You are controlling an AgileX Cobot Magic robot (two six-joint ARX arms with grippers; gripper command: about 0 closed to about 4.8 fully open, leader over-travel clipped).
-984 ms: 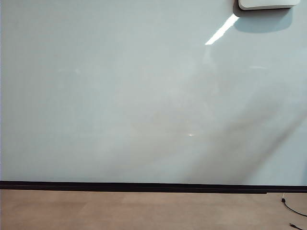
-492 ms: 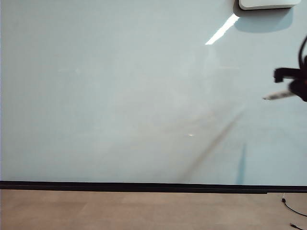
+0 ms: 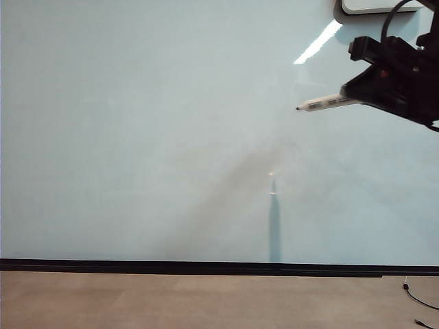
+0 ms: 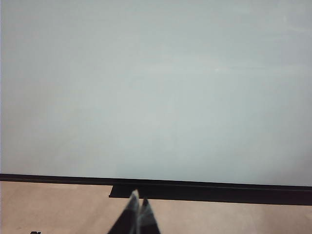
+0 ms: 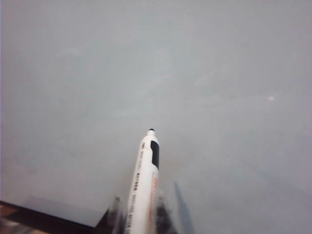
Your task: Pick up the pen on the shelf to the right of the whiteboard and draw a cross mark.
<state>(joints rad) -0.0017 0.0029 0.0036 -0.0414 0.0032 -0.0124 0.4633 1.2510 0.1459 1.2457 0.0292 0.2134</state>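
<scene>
**Pen held clear of an unmarked whiteboard**

The whiteboard (image 3: 171, 137) is seen to fill nearly the whole exterior view: a glossy, pale bluish-white surface bounded below by a thin black strip (image 3: 206, 266), with tan floor (image 3: 171, 301) beneath it. A bright streak of reflected light (image 3: 317, 42) is noted near the upper right, and the lower edge of a white fitting (image 3: 381, 7) is mounted at the top right corner. A black cable (image 3: 418, 301) is observed on the floor at the far right. No stroke is visible on the board.

The right gripper (image 3: 361, 98) is positioned at the upper right of the exterior view, its jaws clamped on the pen (image 3: 328, 103). The pen is held nearly level, dark tip directed leftward, in front of the board; contact with the surface cannot be determined. A narrow shadow (image 3: 274, 226) is cast on the board below it.

The left gripper (image 4: 137, 210) is recorded low before the board's lower edge, jaws together, nothing held.
</scene>
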